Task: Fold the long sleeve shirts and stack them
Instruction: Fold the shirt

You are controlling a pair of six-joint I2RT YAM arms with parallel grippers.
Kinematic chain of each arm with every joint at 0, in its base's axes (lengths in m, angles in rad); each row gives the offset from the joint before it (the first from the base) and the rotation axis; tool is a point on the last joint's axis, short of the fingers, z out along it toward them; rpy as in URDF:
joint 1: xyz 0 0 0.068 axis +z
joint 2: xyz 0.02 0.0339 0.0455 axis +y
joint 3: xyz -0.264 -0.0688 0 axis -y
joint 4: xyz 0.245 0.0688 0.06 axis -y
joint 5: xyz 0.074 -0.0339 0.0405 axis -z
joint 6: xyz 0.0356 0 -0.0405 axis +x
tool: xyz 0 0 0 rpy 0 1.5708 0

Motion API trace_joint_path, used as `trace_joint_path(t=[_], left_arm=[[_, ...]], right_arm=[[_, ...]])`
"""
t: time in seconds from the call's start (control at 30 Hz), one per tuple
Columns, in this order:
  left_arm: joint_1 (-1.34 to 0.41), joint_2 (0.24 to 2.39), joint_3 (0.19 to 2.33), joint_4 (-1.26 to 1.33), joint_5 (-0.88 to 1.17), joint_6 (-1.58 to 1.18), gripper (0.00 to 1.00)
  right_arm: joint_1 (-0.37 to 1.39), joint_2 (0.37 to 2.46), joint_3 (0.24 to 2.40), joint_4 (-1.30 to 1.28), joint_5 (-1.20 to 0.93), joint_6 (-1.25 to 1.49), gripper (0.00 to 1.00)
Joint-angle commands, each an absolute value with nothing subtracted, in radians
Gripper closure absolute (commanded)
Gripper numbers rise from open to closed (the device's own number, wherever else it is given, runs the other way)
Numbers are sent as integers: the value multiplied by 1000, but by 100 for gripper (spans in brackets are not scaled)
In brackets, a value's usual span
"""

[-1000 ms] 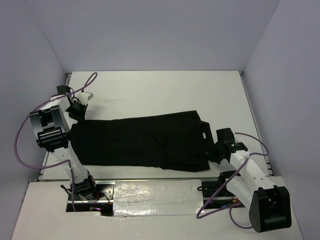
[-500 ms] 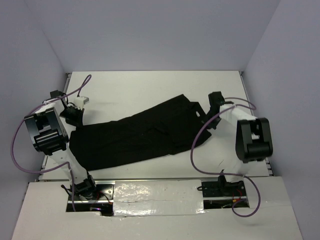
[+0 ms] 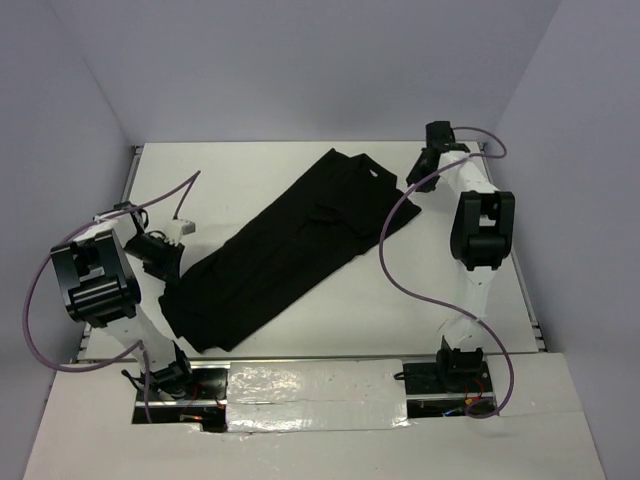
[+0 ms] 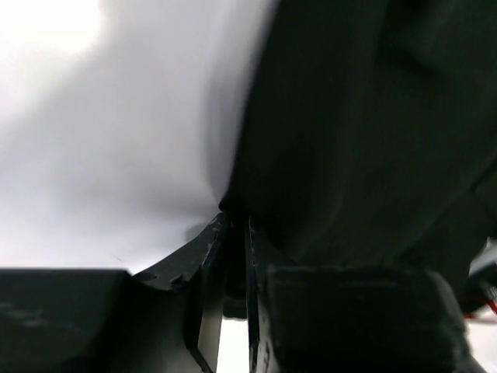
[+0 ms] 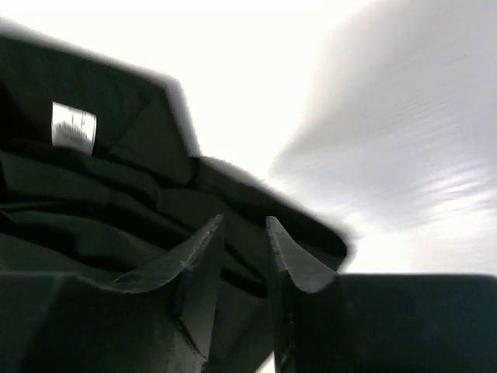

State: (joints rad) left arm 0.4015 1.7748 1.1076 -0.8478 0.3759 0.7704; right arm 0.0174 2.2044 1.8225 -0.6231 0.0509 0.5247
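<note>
The flat white surface (image 3: 250,170) is carrying the plain black soft fabric shirt (image 3: 290,245), which is lying across its middle with its long axis running from 7 o'clock to 1 o'clock and its collar pointing to 1. It is looking light and limp, so I am taking edges. My left gripper (image 4: 231,233) is pinching the hem end. My right gripper (image 5: 242,233) is releasing a shoulder fold near the small white neck label (image 5: 74,127).

One shirt (image 3: 290,250), one left end effector (image 4: 233,222), one right end effector (image 5: 244,225), seemingly one label (image 5: 74,128).
</note>
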Motion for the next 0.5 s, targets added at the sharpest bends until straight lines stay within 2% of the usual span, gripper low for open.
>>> trace_joint_path(t=[0.0, 0.1, 0.27, 0.37, 0.4, 0.47], left_arm=[[417, 1681, 1052, -969, 351, 862, 74], [416, 1640, 1003, -994, 325, 900, 73], [416, 1624, 1012, -1045, 374, 925, 59], [433, 1643, 1090, -1065, 414, 907, 53], [442, 1649, 1116, -1071, 426, 890, 47], [463, 1672, 1204, -1095, 454, 876, 46]], right_arm=[[-60, 2077, 1833, -615, 25, 467, 63], [-60, 1968, 1729, -560, 0, 436, 62], [-64, 1839, 1473, -467, -202, 492, 62], [-61, 1809, 1309, -398, -239, 609, 62], [-61, 1802, 1251, -381, -215, 630, 62], [-61, 1804, 1214, -347, -199, 681, 61]])
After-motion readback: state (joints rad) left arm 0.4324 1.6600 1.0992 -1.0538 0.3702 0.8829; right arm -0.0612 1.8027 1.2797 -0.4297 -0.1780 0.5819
